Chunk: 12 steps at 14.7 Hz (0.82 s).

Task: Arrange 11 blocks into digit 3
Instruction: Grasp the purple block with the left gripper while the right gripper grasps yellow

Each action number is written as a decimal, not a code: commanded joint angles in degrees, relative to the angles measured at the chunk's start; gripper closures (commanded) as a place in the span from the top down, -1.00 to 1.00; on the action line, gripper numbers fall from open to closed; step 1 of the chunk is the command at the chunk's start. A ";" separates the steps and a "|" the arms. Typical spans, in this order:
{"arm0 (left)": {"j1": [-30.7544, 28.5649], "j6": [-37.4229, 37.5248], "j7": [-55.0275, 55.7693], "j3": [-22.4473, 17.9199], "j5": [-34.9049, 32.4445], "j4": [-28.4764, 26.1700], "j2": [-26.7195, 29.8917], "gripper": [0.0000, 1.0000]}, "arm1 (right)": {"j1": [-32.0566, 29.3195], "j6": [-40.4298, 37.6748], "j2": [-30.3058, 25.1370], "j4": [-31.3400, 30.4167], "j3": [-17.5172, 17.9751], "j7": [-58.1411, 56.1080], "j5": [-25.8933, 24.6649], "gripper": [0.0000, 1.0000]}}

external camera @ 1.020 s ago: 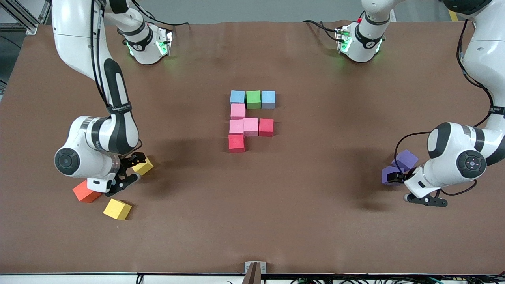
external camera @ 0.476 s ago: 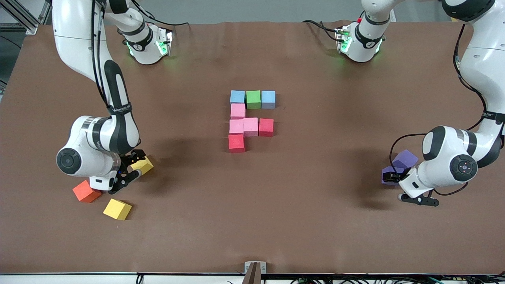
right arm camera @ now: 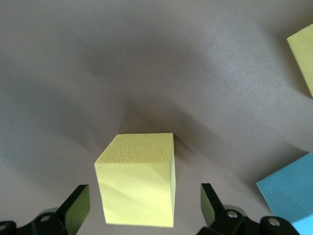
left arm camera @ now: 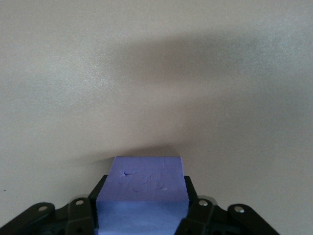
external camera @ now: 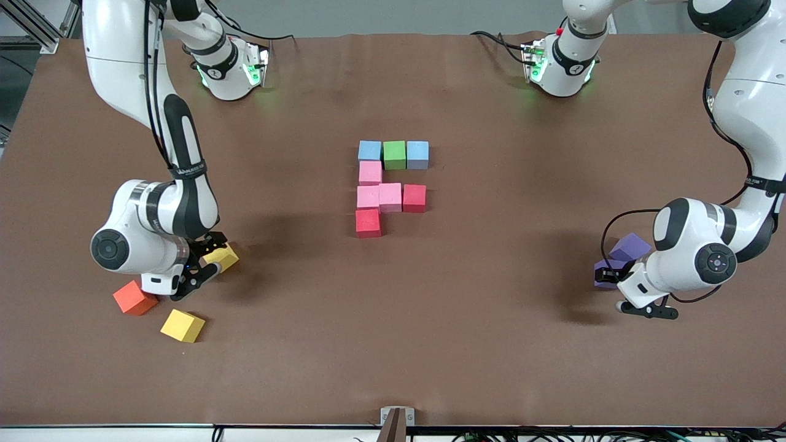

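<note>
Judged light, stiff and matte, so best pinched across opposite flat faces: left gripper [left arm camera: 142,218] clamped on a purple cube [left arm camera: 144,181] at its table [external camera: 393,337] end, right gripper [right arm camera: 144,205] spread around a yellow cube [right arm camera: 137,171] at its end; counted eight cubes in the half-built digit 3 [external camera: 391,197] mid-table, two purple, two yellow, one orange cube [external camera: 135,298].

A brown matte cover spreads over the counter [external camera: 491,344], lightly creased near its upper edge, with soft shadows across it. A grey floor strip [external camera: 393,15] shows above, a metal frame [external camera: 31,24] at one corner, cables [external camera: 491,436] along the near edge
</note>
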<state>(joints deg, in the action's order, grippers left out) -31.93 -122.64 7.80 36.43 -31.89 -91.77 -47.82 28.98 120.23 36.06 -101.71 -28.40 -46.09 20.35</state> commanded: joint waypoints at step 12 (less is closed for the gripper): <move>0.47 6.36 15.13 9.70 0.33 6.34 2.38 -0.28 | 2.66 8.26 -1.87 -6.39 -0.07 -0.84 0.21 -0.20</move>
<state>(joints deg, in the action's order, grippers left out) -31.64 -118.08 20.36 44.98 -31.88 -86.41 -46.25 31.45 127.67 36.05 -106.32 -28.61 -46.18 20.35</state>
